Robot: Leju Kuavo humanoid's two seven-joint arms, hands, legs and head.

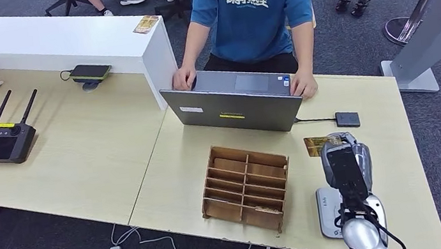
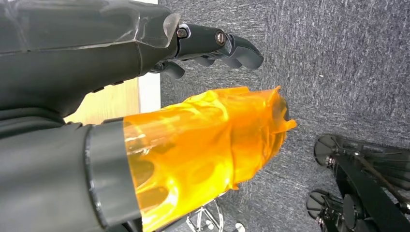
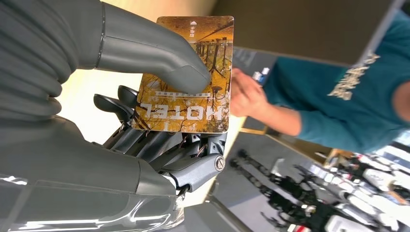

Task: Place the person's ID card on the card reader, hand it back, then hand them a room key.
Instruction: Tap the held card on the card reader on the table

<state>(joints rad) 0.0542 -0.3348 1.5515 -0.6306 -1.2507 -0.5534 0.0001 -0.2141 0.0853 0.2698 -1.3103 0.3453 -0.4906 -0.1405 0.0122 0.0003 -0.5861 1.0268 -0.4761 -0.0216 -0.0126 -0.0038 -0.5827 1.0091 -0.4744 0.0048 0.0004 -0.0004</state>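
Observation:
My right hand (image 1: 346, 162) is raised over the right part of the table and pinches a brown room key card (image 1: 315, 145) marked HOTEL. In the right wrist view the thumb (image 3: 159, 60) presses the key card (image 3: 193, 112) against the fingers behind it. A person in a blue T-shirt (image 1: 250, 4) stands behind the table with both hands on a grey laptop (image 1: 235, 106). A small dark box lies right of the laptop, cabled to it. My left hand (image 2: 121, 72) hangs beside the table edge, over the grey floor, fingers apart and holding nothing.
A wooden compartment box (image 1: 246, 189) stands at the table's front. A white device (image 1: 328, 212) lies under my right forearm. Another card (image 1: 146, 24) lies on the white counter (image 1: 52, 40). A black remote controller (image 1: 2, 141) sits on the left table.

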